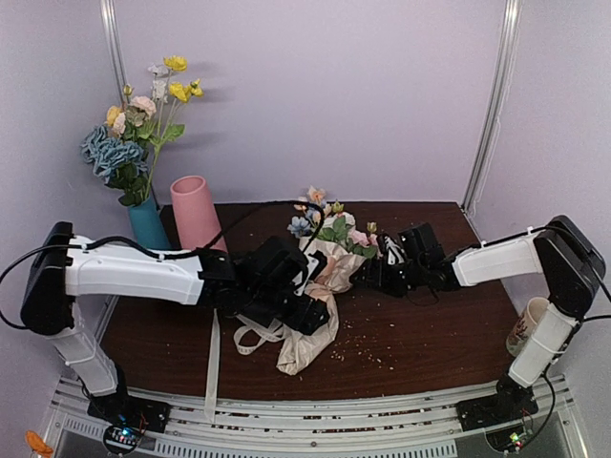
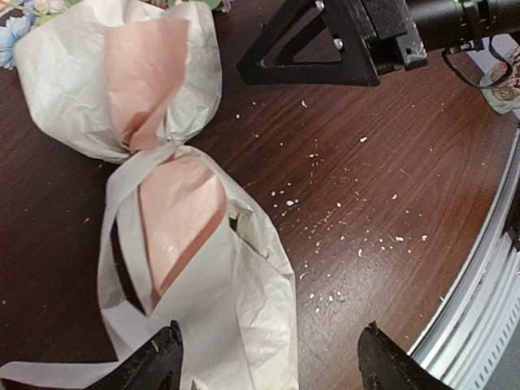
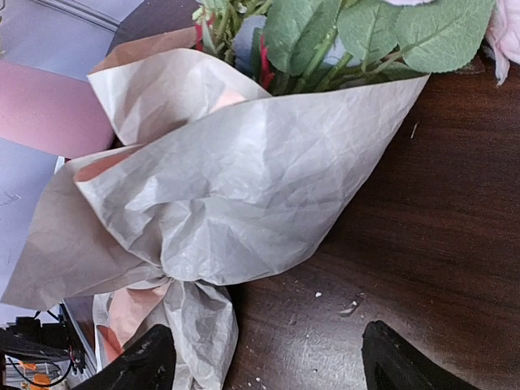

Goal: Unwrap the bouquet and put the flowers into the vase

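Top external view showed the bouquet lying wrapped on the table, the vase upright behind. Left pincer and right pincer both stood wide.

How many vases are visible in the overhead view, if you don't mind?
2. The pink vase stands at the table's back left; the teal vase, holding a separate bunch, is just left of it. None seems hidden.

1 high rear camera looks down on the whole tabletop; 2 close wrist cameras both show the bouquet.
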Tool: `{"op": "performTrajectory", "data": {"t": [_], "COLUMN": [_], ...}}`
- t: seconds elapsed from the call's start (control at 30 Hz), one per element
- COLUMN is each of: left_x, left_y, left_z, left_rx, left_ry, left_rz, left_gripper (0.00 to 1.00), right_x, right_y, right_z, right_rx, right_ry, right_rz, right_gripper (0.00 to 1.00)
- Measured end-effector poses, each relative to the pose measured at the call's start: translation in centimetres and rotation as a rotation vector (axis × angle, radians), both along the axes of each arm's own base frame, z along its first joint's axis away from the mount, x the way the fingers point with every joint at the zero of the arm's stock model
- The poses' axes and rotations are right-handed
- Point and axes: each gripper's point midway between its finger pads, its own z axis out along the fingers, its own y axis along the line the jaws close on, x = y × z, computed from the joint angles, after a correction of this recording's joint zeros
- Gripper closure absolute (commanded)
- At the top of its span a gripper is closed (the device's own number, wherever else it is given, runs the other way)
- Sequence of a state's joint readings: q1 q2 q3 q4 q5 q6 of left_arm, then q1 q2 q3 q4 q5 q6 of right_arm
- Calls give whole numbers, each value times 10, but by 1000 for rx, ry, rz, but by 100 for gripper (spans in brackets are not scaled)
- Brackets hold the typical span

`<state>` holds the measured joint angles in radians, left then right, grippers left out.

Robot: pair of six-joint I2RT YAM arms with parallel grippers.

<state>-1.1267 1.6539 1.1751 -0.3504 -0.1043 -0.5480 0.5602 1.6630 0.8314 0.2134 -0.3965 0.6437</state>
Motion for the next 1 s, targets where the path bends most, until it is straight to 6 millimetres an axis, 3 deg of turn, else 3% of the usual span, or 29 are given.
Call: {"op": "performTrajectory", "data": {"t": [0.07,0.17,0.27,0.33,0.53,0.77,1.0], "left_x": [3,3,3,3,-7,-12,-14], "left_y": [-12,-14,-13,-12,8,21,28], "left_z": [-21,-48,-59,-63,-92,-95,-95], "left_rx": [23,72,82,76,88,40,30], "left_ry": [12,33,37,33,38,5,-37], "left_rz": [-9,-10,-10,-8,-14,-29,-55], "left_gripper": [28,32,34,36,38,40,40], "right_x": [2,9,17,21,31,36,34], "right_y": [3,11,20,25,36,43,43], "right_z": [-8,-18,-24,-28,-33,-25,-22], "right_rx": [17,46,77,101,166,206,209], "right_ry": [26,57,74,84,101,81,80], "right_rz": [-1,6,14,20,36,66,81], "right_gripper": [20,22,26,32,62,100,100]}}
